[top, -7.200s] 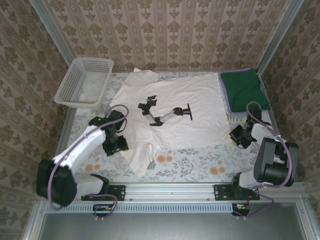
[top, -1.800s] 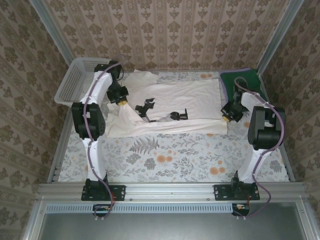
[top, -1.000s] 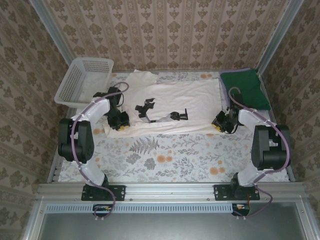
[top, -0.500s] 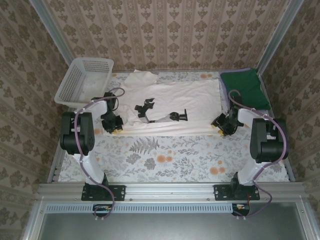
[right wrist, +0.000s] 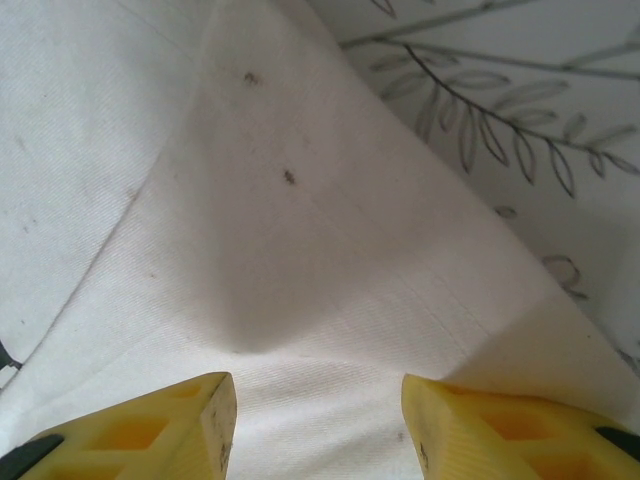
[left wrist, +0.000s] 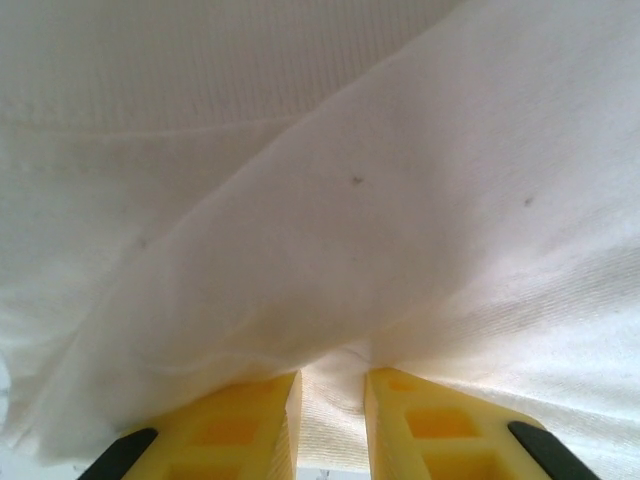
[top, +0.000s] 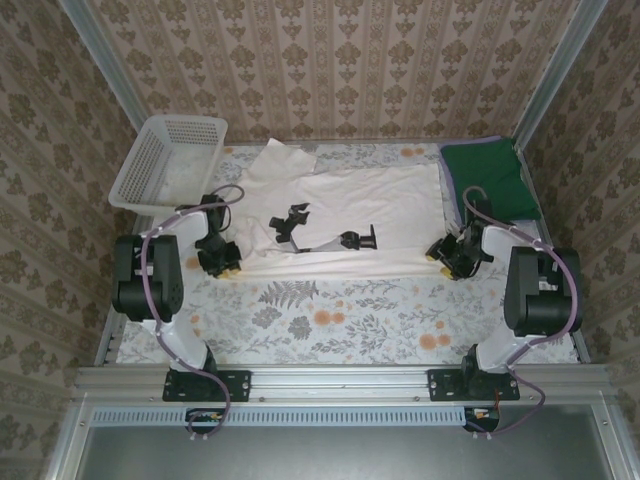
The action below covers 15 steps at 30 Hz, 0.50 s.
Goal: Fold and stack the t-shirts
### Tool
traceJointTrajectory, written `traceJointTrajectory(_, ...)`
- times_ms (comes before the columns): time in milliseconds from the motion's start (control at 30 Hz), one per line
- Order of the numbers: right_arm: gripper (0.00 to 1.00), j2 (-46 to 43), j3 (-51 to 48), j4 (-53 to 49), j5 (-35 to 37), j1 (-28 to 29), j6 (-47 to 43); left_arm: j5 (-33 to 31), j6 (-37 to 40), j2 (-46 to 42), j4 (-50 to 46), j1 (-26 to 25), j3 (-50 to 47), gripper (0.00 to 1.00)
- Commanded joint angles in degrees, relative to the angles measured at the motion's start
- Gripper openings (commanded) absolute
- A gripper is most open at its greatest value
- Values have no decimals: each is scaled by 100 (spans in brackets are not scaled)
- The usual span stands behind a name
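- The cream-white t-shirt (top: 385, 205) is seen spread as a folded band across the far half of the table (top: 350, 320), with its black print (top: 292, 222) showing left of the middle.
- The shirt's near left corner is pinched by the left gripper (left wrist: 330, 388), whose yellow fingers (left wrist: 240, 420) are drawn almost together on a fold of cloth.
- At the shirt's near right corner, the right gripper (right wrist: 318, 400) is held open, its fingers (right wrist: 500, 435) set wide apart over cloth that lies flat on the table.
- The dark green t-shirt (top: 485, 175) is laid folded in the far right corner, just beside the cream-white one.
- A white mesh basket (top: 140, 165) is placed at the far left corner.
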Motion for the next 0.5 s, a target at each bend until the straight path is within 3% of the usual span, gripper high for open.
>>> traceJointTrajectory(0, 54, -58, -577, -884, 684, -115, -145, -65, -341, -219, -339, 34, -469, 23)
traceJointTrajectory(467, 58, -1238, -1202, -1115, 514, -133, -3, -205, -926, -1629, -867, 72, -1279, 27)
